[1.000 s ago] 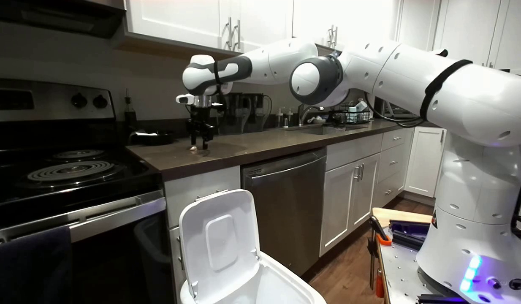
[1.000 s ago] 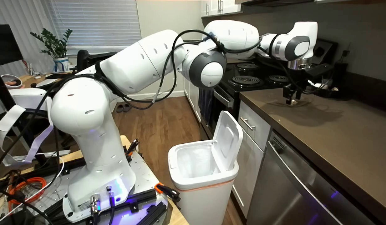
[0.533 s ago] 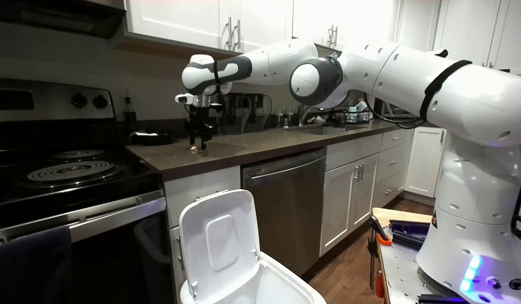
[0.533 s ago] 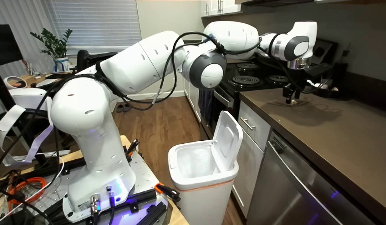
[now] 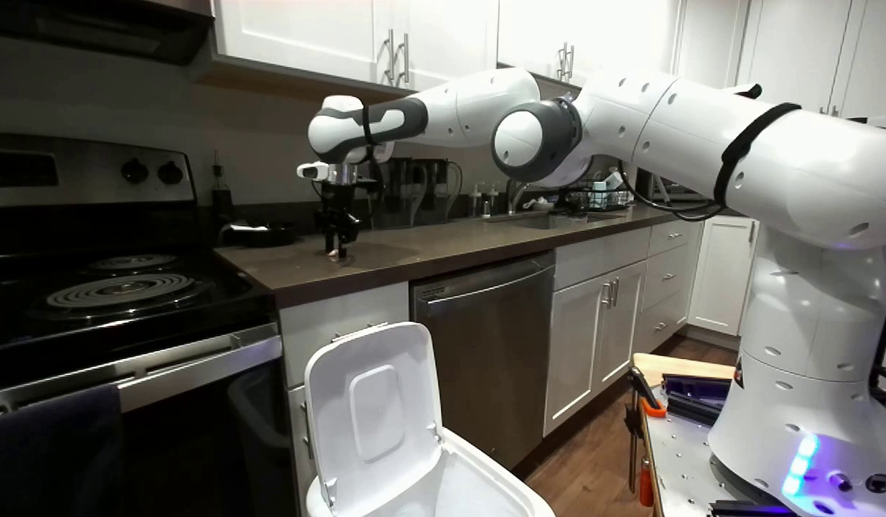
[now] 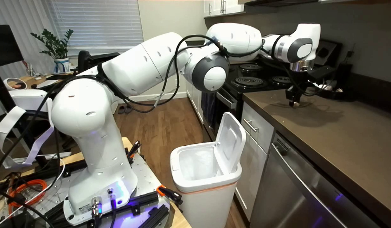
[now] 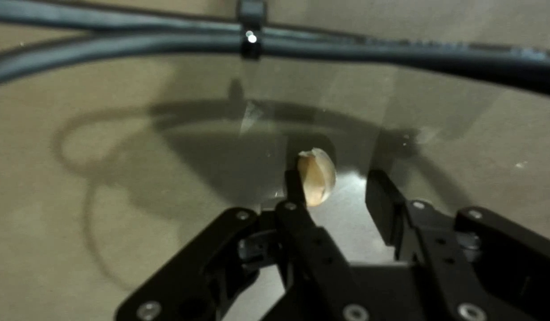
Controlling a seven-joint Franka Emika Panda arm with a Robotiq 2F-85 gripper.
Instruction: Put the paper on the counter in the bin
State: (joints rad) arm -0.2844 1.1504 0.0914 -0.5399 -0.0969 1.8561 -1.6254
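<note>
Cream-coloured scrap lies on the table between the half-spread, empty fingers of my tool, nearer the wrist view's left one, long axis roughly square to their closing line.

I see a black stove with round coil burners in both exterior views, a dark blue cloth towel hanging down its front. I also get a leafy green potted plant before white slatted window blinds.
</note>
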